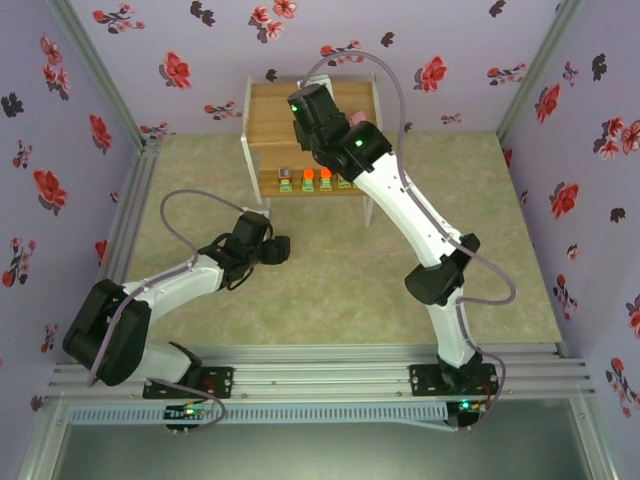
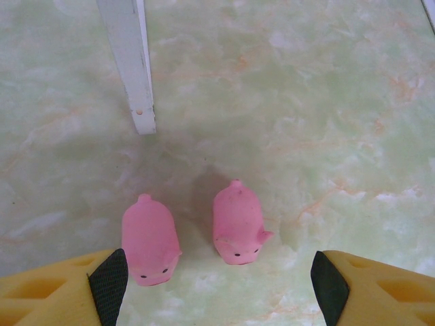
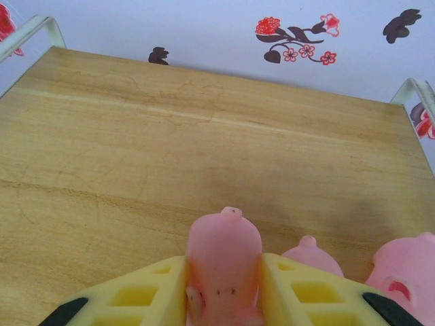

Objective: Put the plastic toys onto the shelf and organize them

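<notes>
**Inspector:** Right fingers (image 3: 299,292), condition?

**Assessor:** Closed on one pink pig (image 3: 223,261), a pad pressed to each flank. The pig stands up between the pads, over the near part of the shelf's top board (image 3: 170,149). Whether its underside touches the wood cannot be told.

**Inspector:** Around it?

**Assessor:** Two more on the same board, to the right. A second pig (image 3: 311,255) sits just beside the right pad, and a third pig (image 3: 408,268) lies further right, at the near edge. Open wood runs left and far of them.

**Inspector:** Lower tier?

**Assessor:** From above, a row of blocky toys (image 1: 308,179) lines its near edge. At least four are counted; the right arm (image 1: 420,225) covers anything further right.

**Inspector:** Left fingers (image 2: 380,285)?

**Assessor:** Spread wide, holding nothing, low over the bench (image 2: 306,102). Two pigs lie on the bench between the pads. The left-hand pig (image 2: 149,241) is just beside the left pad, contact uncertain. The right-hand pig (image 2: 236,227) is nearer the middle, well apart from the right pad. The shelf's white leg (image 2: 132,61) stands beyond them, far and left.

**Inspector:** Progress?

**Assessor:** In my judgement, well past halfway. The blocky toys are shelved as far as can be seen, and two pigs are placed. One pig is in hand above the board, not yet released. Outstanding: that release, both bench pigs, and any straightening of the top row.
</notes>
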{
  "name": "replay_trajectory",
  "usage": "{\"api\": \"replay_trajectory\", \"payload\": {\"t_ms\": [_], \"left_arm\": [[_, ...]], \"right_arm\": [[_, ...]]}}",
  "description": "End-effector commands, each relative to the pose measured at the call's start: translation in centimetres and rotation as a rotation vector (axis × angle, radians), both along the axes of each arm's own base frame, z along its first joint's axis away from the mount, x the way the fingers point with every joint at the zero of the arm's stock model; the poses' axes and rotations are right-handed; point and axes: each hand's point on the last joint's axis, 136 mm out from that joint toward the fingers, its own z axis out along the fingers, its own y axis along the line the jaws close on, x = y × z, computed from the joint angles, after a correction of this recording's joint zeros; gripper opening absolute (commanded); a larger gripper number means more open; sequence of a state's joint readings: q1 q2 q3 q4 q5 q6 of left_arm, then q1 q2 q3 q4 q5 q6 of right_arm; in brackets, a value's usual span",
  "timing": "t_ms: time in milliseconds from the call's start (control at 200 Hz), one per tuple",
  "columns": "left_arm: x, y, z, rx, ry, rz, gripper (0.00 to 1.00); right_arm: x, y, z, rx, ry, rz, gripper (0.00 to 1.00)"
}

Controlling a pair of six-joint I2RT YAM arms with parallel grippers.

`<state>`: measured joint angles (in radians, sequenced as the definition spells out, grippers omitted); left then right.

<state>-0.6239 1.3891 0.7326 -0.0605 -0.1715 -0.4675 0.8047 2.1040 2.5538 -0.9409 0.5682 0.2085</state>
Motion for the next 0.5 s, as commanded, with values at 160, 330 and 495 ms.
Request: {"api": "replay_trajectory", "payload": {"t_ms": [160,330,495], "left_arm": [[0.42,-0.65,1.41,-0.007,-0.034,-0.024,0.76],[0.42,-0.63,1.5,-0.007,-0.036,-0.024,0.76],[0.42,-0.59,1.54,-0.006,-0.037,-0.023,0.76]], "right_arm": [[0.39,0.31,-0.75,-0.014,0.018,0.014,0.06],[0.45,0.44,-0.95,-0.018,0.021,0.017,0.09],[0.43,0.32,-0.76,-0.019,0.018,0.016,0.12]]}}
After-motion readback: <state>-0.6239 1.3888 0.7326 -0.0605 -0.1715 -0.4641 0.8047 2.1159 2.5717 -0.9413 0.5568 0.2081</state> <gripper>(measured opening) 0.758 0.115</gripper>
